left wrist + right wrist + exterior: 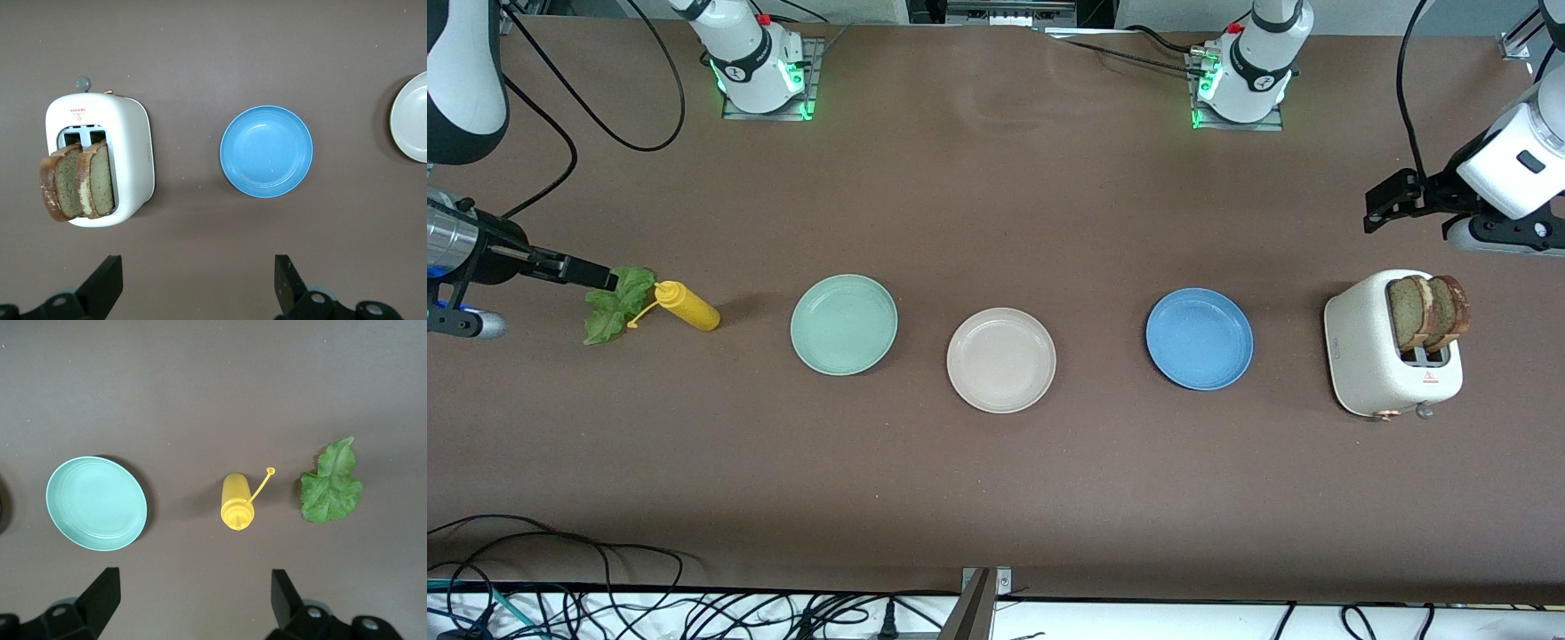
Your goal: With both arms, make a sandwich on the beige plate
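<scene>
The beige plate (1001,360) lies bare in the middle of the table; its edge also shows in the left wrist view (412,117). Two bread slices (1427,311) (77,180) stand in the white toaster (1378,364) (130,153) at the left arm's end. A green lettuce leaf (615,307) (331,490) lies flat at the right arm's end. My left gripper (1392,203) (198,273) hangs open and holds nothing, up over the table beside the toaster. Above the lettuce's edge my right gripper (594,276) (193,587) is open with nothing between its fingers.
A yellow squeeze bottle (687,306) (237,501) stands upright beside the lettuce. A mint-green plate (844,324) (97,503) sits between bottle and beige plate. A blue plate (1199,338) (267,151) lies between beige plate and toaster. Cables run along the table's near edge.
</scene>
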